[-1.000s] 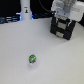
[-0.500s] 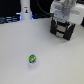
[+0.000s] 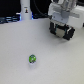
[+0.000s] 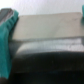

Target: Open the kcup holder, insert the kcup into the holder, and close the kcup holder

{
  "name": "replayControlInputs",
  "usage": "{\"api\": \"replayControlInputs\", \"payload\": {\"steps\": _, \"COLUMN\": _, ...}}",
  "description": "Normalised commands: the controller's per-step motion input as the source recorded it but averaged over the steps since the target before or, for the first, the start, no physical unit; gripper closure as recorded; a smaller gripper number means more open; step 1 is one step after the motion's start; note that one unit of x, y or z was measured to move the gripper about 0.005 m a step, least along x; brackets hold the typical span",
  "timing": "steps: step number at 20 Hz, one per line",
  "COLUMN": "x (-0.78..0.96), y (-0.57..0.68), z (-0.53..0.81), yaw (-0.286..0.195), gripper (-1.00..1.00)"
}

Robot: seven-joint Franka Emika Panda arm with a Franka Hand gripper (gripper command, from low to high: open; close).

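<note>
The kcup [image 3: 33, 59], a tiny green and white pod, lies alone on the white table toward the front of the exterior view. The kcup holder [image 3: 63, 33], a black boxy unit, stands at the back on the exterior view's right. My gripper [image 3: 61, 25] hangs right at the holder, and the arm hides much of it. In the wrist view my gripper [image 4: 44, 40] is open, its teal fingers [image 4: 7, 30] wide apart at both edges of the picture. The holder's grey top and dark front [image 4: 45, 55] fill the space between them, blurred and very close.
A tall white bottle-shaped object [image 3: 25, 10] stands at the back on the exterior view's left, beside dark equipment along the back edge. The white table [image 3: 20, 45] stretches between the pod and the holder.
The gripper has come down slightly toward the holder. The pod has not moved.
</note>
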Motion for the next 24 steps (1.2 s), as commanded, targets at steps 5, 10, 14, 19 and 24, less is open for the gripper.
{"api": "replayControlInputs", "payload": {"steps": 5, "x": 0.97, "y": -0.26, "z": 0.22, "yaw": -0.056, "gripper": 1.0}}
{"api": "replayControlInputs", "payload": {"steps": 10, "x": 0.95, "y": -0.29, "z": 0.23, "yaw": -0.076, "gripper": 1.0}}
{"api": "replayControlInputs", "payload": {"steps": 14, "x": 0.94, "y": -0.31, "z": 0.23, "yaw": -0.079, "gripper": 1.0}}
{"api": "replayControlInputs", "payload": {"steps": 19, "x": 0.92, "y": -0.36, "z": 0.23, "yaw": -0.084, "gripper": 1.0}}
{"api": "replayControlInputs", "payload": {"steps": 24, "x": 0.42, "y": -0.12, "z": 0.23, "yaw": -0.063, "gripper": -1.0}}
